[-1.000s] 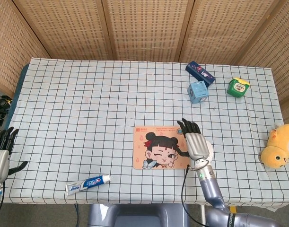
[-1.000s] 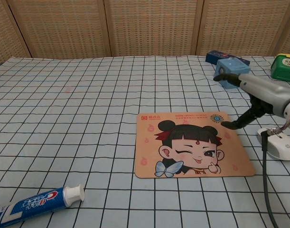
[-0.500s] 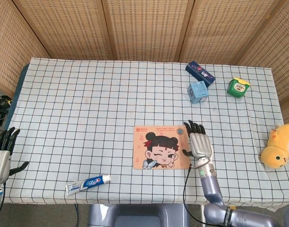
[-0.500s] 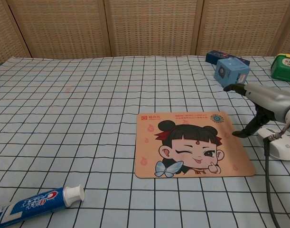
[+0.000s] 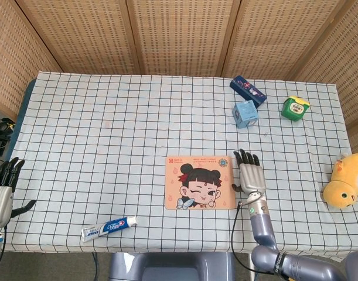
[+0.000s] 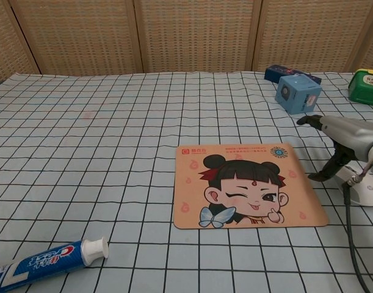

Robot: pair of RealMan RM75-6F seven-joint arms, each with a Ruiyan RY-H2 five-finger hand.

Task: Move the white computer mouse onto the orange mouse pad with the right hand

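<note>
Currently your right hand [image 5: 250, 175] hovers, fingers spread, over the white mouse [image 6: 368, 193] (mostly hidden beneath); the orange mouse pad [image 6: 247, 184] lies just left.

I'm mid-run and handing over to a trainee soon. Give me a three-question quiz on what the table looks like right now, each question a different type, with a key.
1. True or false: the white computer mouse already lies on the orange cartoon-print mouse pad.
2. Multiple choice: where does the right hand hang? A) over the blue-and-white toothpaste tube; B) just off the pad's right edge, above the mouse; C) beside the yellow plush toy.
3. Fill in: the left hand is at the table's ____ edge, holding nothing.

Key
1. False; the mouse sits on the checked tablecloth, right of the pad.
2. B
3. Left, near the front corner.
</note>
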